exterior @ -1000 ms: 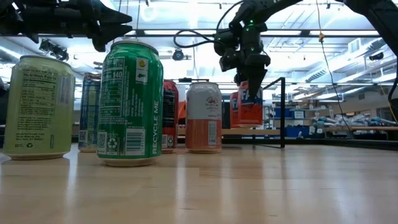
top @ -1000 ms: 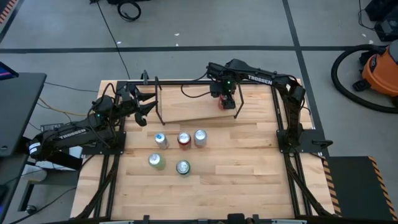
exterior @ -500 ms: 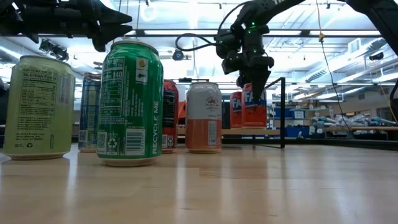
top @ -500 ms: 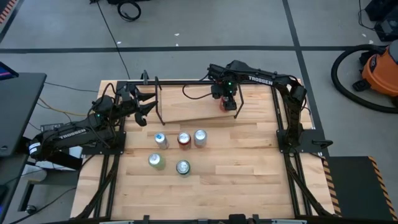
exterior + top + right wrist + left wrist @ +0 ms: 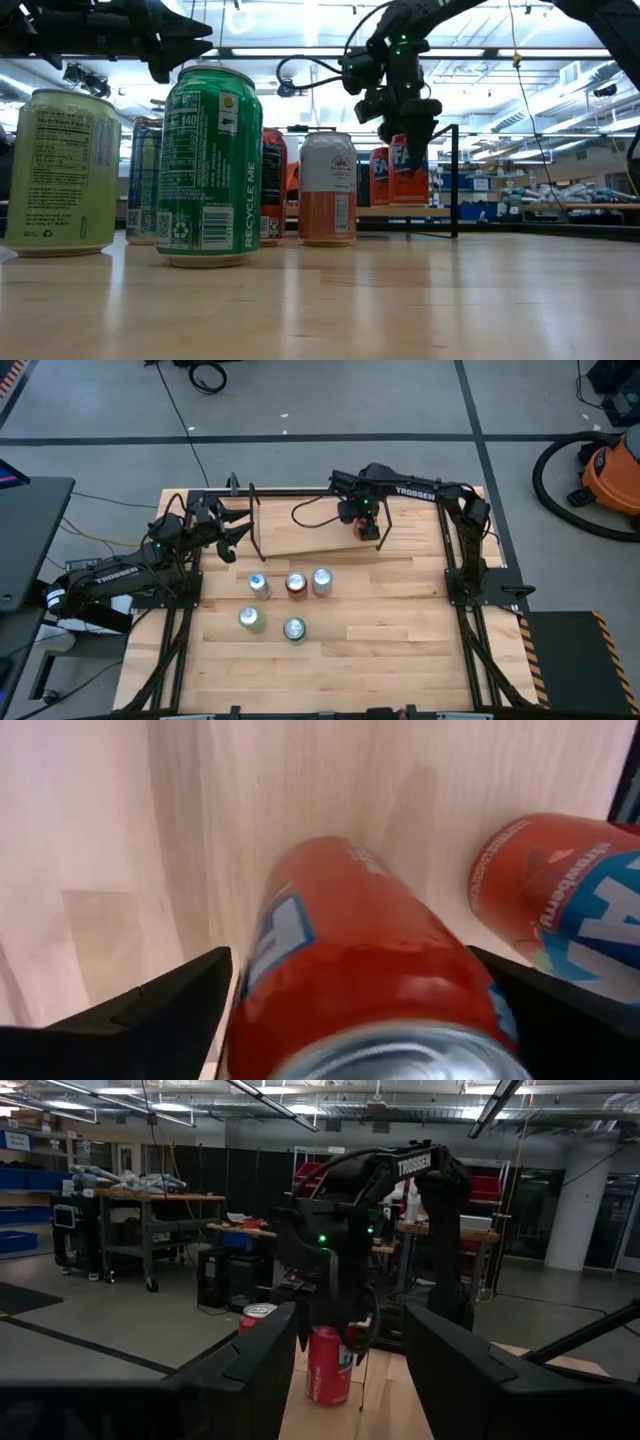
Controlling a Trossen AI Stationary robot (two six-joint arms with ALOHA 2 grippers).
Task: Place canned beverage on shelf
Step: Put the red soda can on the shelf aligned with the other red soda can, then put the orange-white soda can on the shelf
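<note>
A red can with a blue and white label (image 5: pixel 360 950) stands upright on the pale board of the shelf (image 5: pixel 300 543), near its right black upright (image 5: pixel 456 180). A second red can (image 5: pixel 560 890) stands next to it. My right gripper (image 5: pixel 410 125) points down over the first can, open, with one finger on each side of the can's top; I see no hold. My left gripper (image 5: pixel 235 530) hangs open and holding nothing above the table's far left corner, beside the shelf's left end.
Several cans stand on the plank table in front of the shelf: a blue-topped one (image 5: pixel 259 585), a red one (image 5: pixel 296 584), a pale one (image 5: pixel 322 581), a yellow-green one (image 5: pixel 252 619) and a green one (image 5: pixel 294 628). A black cable (image 5: pixel 315 510) loops behind the shelf.
My right gripper has sunk slightly with the red can, shifting it a little toward the shelf's right upright, and has then opened, letting go of the can. The can now stands upright on the shelf board beside the other red can.
</note>
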